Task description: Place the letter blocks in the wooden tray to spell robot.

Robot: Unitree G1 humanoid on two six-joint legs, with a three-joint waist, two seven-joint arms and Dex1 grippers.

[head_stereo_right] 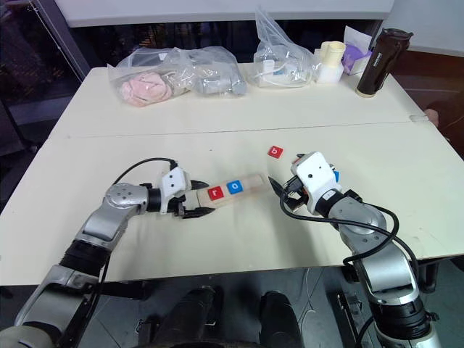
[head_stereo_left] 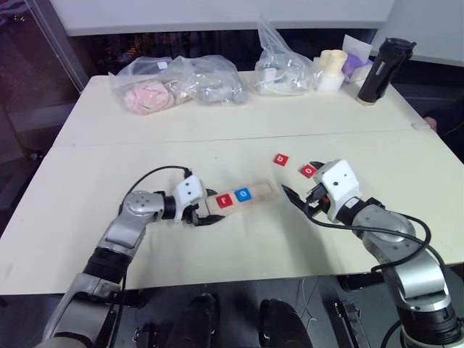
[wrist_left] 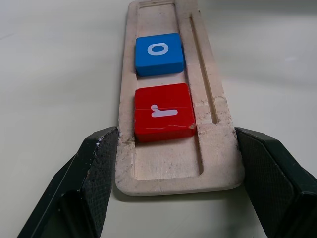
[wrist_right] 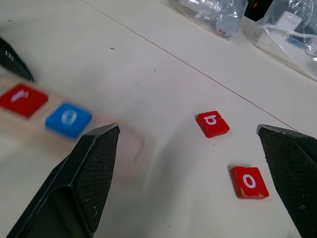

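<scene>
You are looking at a pale table [head_stereo_left: 145, 239] where the wooden tray [wrist_left: 218, 144] is lying just ahead of the left gripper [wrist_left: 173, 163]. Its near end is sitting between the two black fingers [wrist_left: 101, 158], and in the left wrist view both pads are pressing against the tray's long edges, so the left gripper is clamping the tray's end across its width.

Inside the tray's shallow recess a red "r" block [wrist_left: 163, 112] is lying nearest the clamped end, and a blue "o" block [wrist_left: 159, 53] is lying just beyond it, with a small gap between them. The rest of the recess past the blue tile is bare wood.

Your right gripper [wrist_right: 188, 163] is hovering above the table with its fingers spread wide and holding nothing. Through the gap between them you are seeing two loose red tiles lying flat on the table: a red "b" block [wrist_right: 212, 123] farther out, and a red "o" block [wrist_right: 249, 182] nearer the gripper, the two near each other but apart. In the right eye view a blue block [head_stereo_right: 335, 175] is peeking out from behind the right gripper's white housing; you cannot read its letter.

Along the far edge of the table, clear plastic bags [head_stereo_left: 181, 81] and a dark bottle [head_stereo_left: 384, 69] are sitting.
</scene>
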